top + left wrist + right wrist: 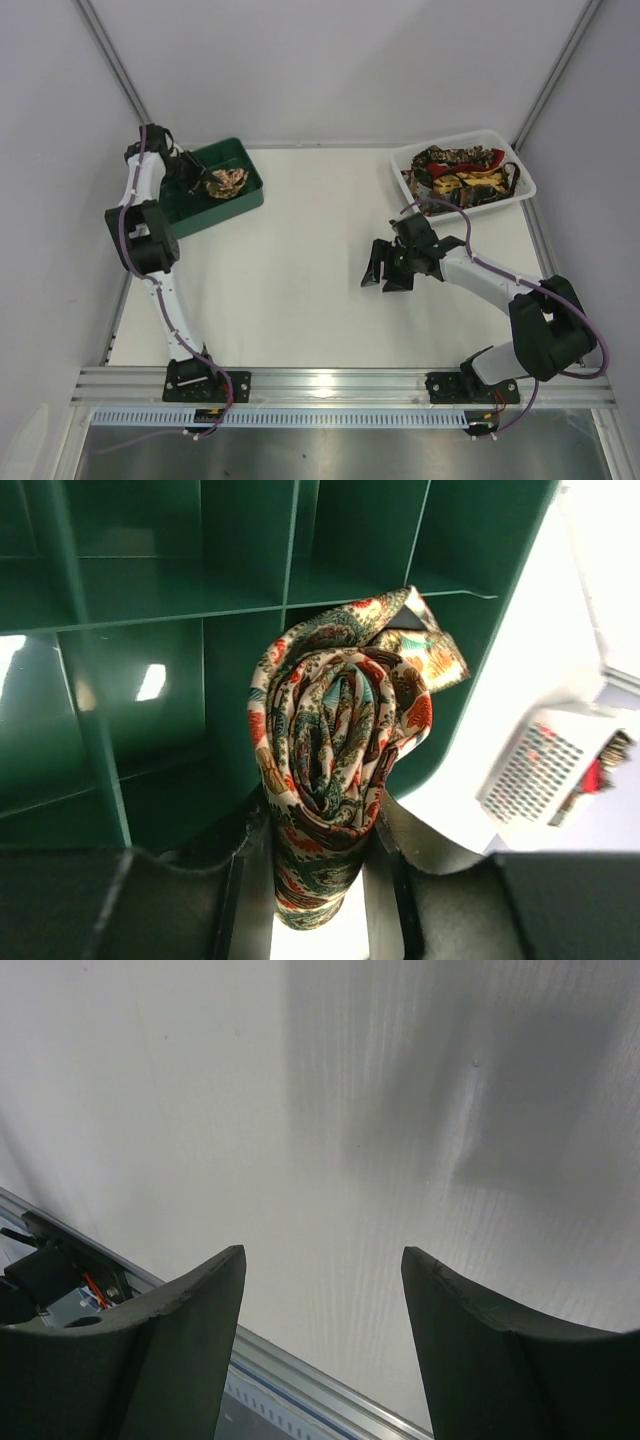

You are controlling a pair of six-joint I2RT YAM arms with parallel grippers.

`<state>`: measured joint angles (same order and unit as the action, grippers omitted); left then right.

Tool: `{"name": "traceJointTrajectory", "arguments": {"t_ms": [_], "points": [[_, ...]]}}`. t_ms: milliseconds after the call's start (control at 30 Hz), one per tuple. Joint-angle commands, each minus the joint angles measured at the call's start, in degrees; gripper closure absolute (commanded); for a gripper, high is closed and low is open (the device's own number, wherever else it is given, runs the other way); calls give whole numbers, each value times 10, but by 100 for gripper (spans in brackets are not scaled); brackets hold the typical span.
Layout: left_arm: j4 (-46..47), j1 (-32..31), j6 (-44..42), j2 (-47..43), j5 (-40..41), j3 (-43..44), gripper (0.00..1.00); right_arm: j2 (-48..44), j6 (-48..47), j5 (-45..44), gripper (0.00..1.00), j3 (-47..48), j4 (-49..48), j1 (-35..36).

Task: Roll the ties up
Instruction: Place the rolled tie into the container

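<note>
The counter [300, 270] carries a green crate [205, 215] at its far left. A white tray [460, 137] sits well to the right of the crate with loose ties [455, 170] heaped in it. The right hand [385, 272] hangs right of the crate and nearer the arm bases, its jaws spread wide on nothing. The left hand [195, 170] reaches over the crate, pinching a rolled tie [335, 750] by its lower part, just above the dividers at the crate's right side.

I judge the roll is about to be lowered into a compartment. It could spring loose when the pinch lets go, as nothing else binds the coil. Its pointed tail sticks out at the top and could catch a divider. The roll could also land astride a divider; I cannot tell which compartment lies under it.

The left wrist view shows the spiral of the coil and the fingers [395, 890] squeezing it, whereas the top view gives only a speckled lump. Only the top view shows how many ties wait in the tray. The right wrist view shows just bare counter and the rail by the arm bases.
</note>
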<state>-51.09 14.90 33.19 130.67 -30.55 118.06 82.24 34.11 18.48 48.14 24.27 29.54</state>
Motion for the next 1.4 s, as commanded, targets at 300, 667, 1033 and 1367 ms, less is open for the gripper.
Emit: {"name": "traceJointTrajectory", "arguments": {"t_ms": [300,667,1033,1367], "points": [[-150,-61,21,56,146,115,100,-1,7,23,30,-23,-54,1],[-212,-78,53,69,242,154,100,-1,14,40,30,-54,-87,-8],[-230,-93,39,103,290,165,100,-15,23,43,30,-83,-101,-10],[-185,-96,31,99,305,175,85,-14,25,45,30,-88,-106,-11]]}}
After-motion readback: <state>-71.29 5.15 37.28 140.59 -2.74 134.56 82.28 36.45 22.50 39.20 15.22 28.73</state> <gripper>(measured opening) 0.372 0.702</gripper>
